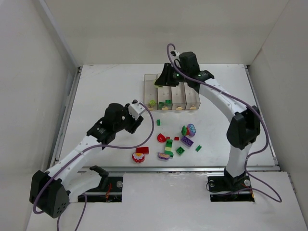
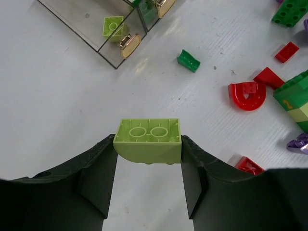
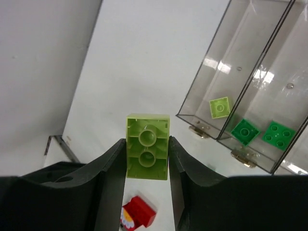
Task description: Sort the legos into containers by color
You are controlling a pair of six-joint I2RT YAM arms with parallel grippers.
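Left wrist: your left gripper (image 2: 148, 144) pinches a lime rounded brick (image 2: 147, 131) over the white table (image 2: 57, 106).
Loose legos (image 1: 187, 141): red, green, purple bits scattered mid-table; one green brick (image 2: 291, 96) has a yellow mark, unreadable tbh.
Containers (image 1: 191, 96): clear row farther back, lime piece (image 3: 220, 107) in the end one, greens (image 3: 244, 131) next door.
Right wrist: your right gripper (image 3: 147, 144) clamps a lime two-stud brick (image 3: 147, 159) near that row.
Room: plain white walls (image 1: 159, 29).
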